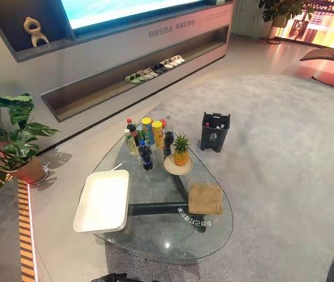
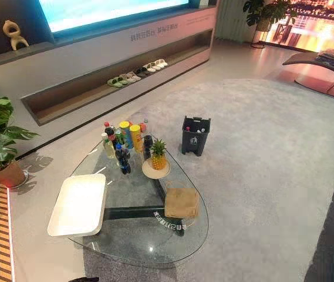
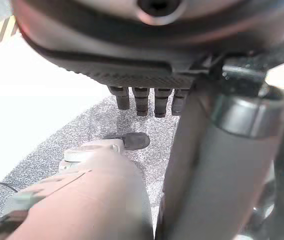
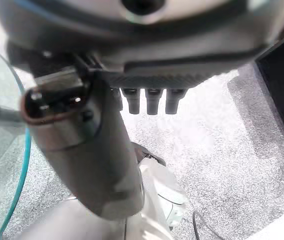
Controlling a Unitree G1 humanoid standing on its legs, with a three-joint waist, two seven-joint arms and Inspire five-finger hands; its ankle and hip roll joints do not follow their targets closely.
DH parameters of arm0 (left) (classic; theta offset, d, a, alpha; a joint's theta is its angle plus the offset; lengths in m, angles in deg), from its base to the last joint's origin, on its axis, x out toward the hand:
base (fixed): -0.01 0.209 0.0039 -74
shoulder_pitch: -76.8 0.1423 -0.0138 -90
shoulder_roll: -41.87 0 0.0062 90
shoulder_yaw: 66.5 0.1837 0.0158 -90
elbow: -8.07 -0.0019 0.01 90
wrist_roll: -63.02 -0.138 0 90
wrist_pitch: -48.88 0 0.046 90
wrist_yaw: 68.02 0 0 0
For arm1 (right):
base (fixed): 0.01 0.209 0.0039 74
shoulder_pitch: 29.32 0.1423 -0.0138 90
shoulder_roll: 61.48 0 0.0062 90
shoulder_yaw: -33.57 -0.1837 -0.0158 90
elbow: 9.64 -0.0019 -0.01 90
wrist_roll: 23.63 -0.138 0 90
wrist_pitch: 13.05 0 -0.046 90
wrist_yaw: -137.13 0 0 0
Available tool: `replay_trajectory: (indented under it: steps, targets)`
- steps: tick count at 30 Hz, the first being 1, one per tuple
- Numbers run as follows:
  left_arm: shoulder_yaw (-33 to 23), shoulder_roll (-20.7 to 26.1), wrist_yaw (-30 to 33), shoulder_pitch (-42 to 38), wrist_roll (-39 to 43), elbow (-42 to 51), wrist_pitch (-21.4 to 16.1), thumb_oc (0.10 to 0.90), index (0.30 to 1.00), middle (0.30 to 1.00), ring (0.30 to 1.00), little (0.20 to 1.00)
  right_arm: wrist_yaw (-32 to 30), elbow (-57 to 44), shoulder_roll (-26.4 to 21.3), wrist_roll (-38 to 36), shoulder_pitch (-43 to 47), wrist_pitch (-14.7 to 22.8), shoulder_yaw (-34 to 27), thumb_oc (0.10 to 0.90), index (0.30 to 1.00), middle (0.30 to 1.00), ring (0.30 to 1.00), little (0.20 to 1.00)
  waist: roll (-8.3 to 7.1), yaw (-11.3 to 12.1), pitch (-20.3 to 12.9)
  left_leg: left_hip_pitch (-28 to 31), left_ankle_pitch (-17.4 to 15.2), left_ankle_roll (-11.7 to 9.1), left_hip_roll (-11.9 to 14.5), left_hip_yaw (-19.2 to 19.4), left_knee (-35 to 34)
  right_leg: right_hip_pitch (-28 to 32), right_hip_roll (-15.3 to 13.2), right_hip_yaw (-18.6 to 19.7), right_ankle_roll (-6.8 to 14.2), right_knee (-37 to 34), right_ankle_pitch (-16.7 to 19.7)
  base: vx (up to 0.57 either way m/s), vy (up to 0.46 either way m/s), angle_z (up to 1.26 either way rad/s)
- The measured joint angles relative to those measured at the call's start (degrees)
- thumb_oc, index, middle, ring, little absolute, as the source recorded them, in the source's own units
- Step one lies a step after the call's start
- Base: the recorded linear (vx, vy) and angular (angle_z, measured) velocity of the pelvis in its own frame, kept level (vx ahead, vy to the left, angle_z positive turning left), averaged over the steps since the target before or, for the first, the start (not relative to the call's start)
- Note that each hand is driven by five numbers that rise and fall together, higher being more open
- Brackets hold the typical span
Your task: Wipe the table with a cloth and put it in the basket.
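Note:
A folded brown cloth (image 1: 205,198) lies on the right part of the glass table (image 1: 155,247), near its front edge. A white rectangular basket (image 1: 102,202) rests on the table's left side with nothing in it. My left hand (image 3: 142,102) hangs over the grey carpet with straight fingers that hold nothing. My right hand (image 4: 151,102) hangs the same way, open, beside the glass rim (image 4: 22,150) of the table. Both hands are well short of the cloth.
Several bottles and cans (image 1: 146,138) stand at the table's far end beside a pineapple (image 1: 181,151) on a plate. A black bin (image 1: 215,132) stands on the carpet beyond the table. A potted plant (image 1: 8,141) is at the left, and a low shelf with shoes (image 1: 155,69) lines the wall.

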Motion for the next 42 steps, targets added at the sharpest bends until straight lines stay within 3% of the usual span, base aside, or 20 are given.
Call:
replay_trajectory:
  steps: [42]
  targets:
    - [-0.01, 0.01, 0.4, 0.63, 0.64, 0.21, -1.12, 0.8, 0.9, 0.9, 0.9, 0.9, 0.38, -0.22, -0.21, 0.14, 0.02, -0.04, 0.16, 0.8, 0.9, 0.9, 0.9, 0.9, -0.14, 0.01, 0.44, -1.6, 0.04, -0.07, 0.02, 0.02, 0.01, -1.63, -0.01, 0.05, -0.04, 0.0, 0.12, 0.0, -0.004, -0.01]
